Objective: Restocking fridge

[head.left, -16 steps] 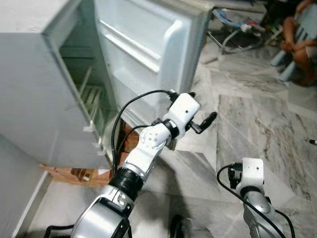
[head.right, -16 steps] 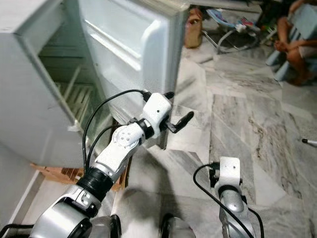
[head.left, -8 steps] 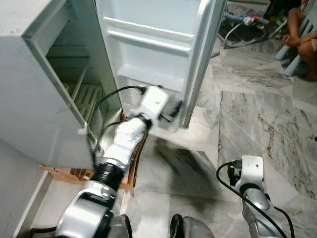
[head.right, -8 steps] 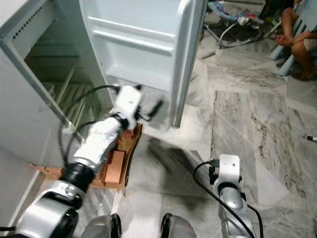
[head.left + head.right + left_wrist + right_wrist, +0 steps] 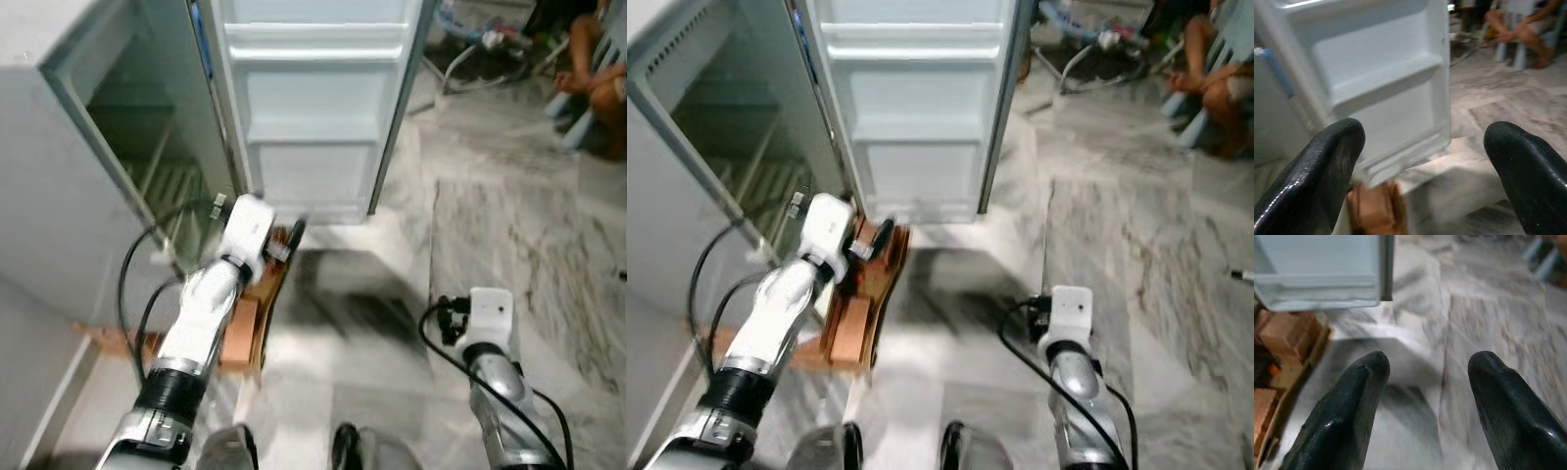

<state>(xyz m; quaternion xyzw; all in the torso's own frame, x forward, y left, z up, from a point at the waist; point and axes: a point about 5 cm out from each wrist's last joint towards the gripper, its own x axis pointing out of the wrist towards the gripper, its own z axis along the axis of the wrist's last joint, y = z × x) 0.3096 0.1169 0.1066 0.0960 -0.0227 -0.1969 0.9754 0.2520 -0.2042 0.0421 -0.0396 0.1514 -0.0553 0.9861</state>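
fridge (image 5: 69, 166): far left, grey body open, wire shelves inside.
left gripper (image 5: 1425, 161): jaws wide apart, holding nothing, touching nothing; low, near the door's bottom edge.
left arm (image 5: 201, 318): stretched forward and up, wrist over the cardboard (image 5: 245, 328) on the floor by the fridge base.
door (image 5: 313, 108): swung open, white inner racks facing the camera.
floor (image 5: 509, 215): grey marble.
right gripper (image 5: 1422, 396): jaws wide apart, holding nothing, pointed at the floor.
right arm (image 5: 490, 362): low, bent.
person (image 5: 588, 59): seated, far right.
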